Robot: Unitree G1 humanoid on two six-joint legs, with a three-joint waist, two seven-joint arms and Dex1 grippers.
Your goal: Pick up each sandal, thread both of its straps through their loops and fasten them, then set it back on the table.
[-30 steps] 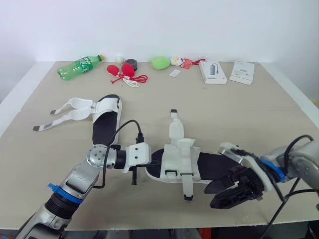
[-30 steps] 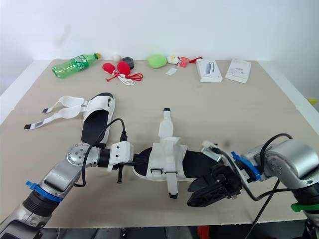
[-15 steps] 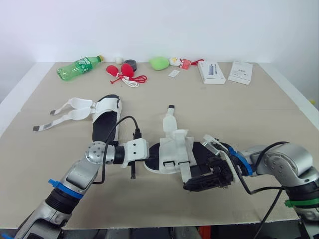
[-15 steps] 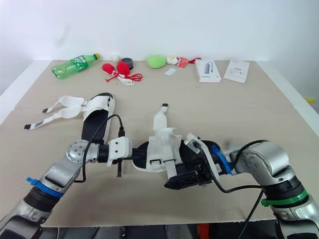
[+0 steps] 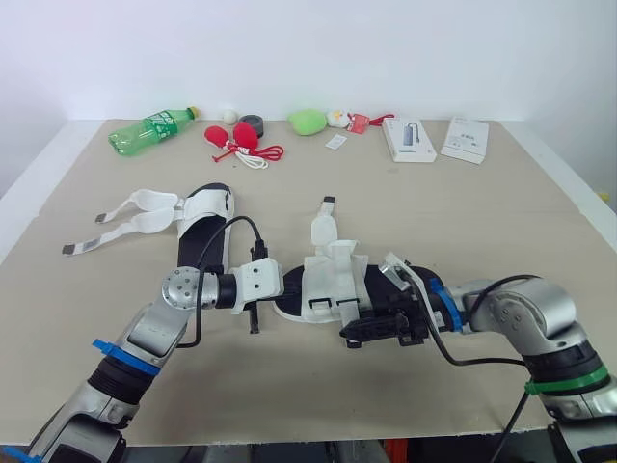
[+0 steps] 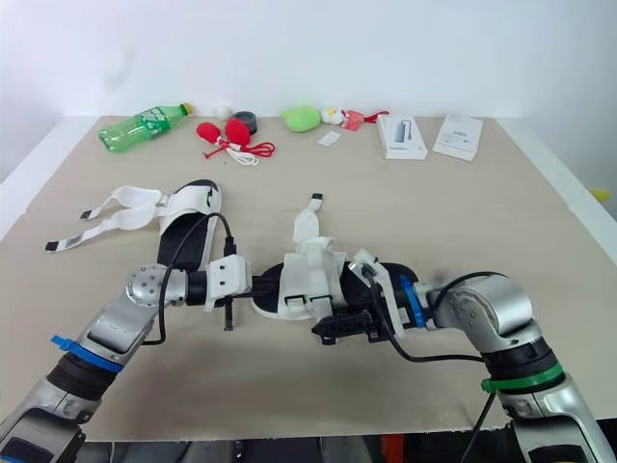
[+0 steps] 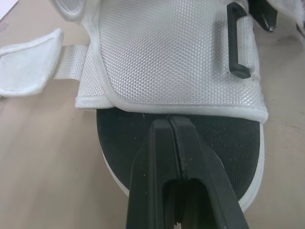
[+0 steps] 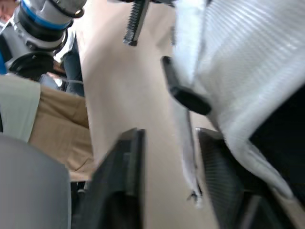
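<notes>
On the table (image 5: 482, 222), the sandal (image 5: 328, 280) I'm working lies centre, long axis left–right. My left gripper (image 7: 170, 125) is pinched shut, tips at its left sole end. The right gripper (image 8: 167, 167) stands partly open on its near side, the loose strap (image 8: 187, 143) between its fingers (image 8: 126, 171), not yet pinched.

The table's (image 5: 501, 222) far edge holds a green bottle (image 5: 152, 129), red cord (image 5: 243, 145), green lump (image 5: 308, 121), white box (image 5: 410, 140) and second box (image 5: 466, 140).

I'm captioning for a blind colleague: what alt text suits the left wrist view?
The left gripper, jaws shut, has its tip over the black footbed of a white mesh sandal; a black plastic loop sits on its upper.
</notes>
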